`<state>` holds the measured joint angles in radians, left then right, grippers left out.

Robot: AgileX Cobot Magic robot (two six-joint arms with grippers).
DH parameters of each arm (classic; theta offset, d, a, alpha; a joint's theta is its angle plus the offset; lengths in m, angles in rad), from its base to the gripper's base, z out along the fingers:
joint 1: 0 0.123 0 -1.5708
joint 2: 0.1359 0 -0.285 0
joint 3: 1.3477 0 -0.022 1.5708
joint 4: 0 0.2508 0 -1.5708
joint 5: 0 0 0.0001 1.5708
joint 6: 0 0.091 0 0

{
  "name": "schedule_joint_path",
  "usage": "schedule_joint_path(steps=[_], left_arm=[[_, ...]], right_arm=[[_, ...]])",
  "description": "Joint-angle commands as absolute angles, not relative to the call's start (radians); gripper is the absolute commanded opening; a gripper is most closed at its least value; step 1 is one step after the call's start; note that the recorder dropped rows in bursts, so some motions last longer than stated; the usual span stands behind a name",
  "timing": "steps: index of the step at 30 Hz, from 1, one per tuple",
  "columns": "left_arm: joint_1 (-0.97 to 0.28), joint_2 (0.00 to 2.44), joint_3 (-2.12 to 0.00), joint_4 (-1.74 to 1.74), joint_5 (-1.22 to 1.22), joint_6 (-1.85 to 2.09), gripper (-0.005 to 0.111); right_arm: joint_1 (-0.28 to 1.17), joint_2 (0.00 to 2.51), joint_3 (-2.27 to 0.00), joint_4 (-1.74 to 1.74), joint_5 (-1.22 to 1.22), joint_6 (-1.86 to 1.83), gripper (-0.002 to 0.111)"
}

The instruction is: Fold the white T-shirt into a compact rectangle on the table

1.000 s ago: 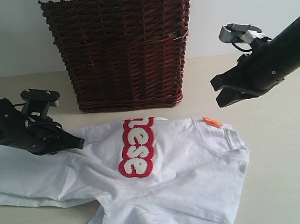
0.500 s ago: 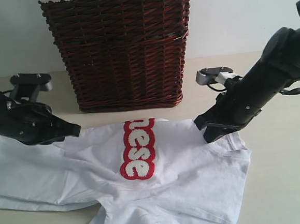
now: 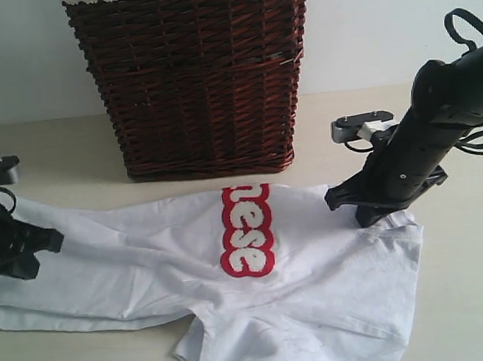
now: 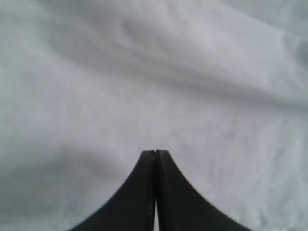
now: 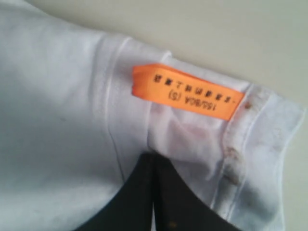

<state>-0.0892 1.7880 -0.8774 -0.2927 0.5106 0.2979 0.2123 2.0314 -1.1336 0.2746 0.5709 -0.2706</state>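
The shirt [image 3: 315, 267] lies spread on the table [image 3: 476, 296] in front of the basket [image 3: 196, 75]. Since a second ago it has slid rightward in the exterior view, and the red lettering [image 3: 246, 230] now sits below the basket's right half. My right gripper [image 3: 366, 217], in the air back then, is down on the collar [image 5: 238, 149]. Its jaws are closed, tips just beside the orange tag [image 5: 187, 91], with cloth puckered there. My left gripper [image 3: 52, 240] has pulled out to the shirt's left end, jaws pressed together. No cloth is nipped between them.
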Motion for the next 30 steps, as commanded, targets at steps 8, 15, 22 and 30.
schedule_joint_path(steps=[8,15,22,30], left_arm=[[-0.078,1.871,-0.873,-0.053,0.692,0.093,0.0],[-0.08,1.845,-0.873,-0.049,0.766,0.101,0.0],[-0.08,1.702,-0.875,-0.055,0.652,0.101,0.0],[-0.078,1.585,-0.875,-0.055,0.598,0.101,0.0]], right_arm=[[0.201,2.059,-1.124,0.174,0.546,-0.265,0.0],[0.186,2.059,-1.124,0.178,0.539,-0.263,0.0],[0.186,2.029,-1.18,0.245,0.573,-0.307,0.001],[0.186,1.882,-1.186,0.445,0.633,-0.472,0.023]])
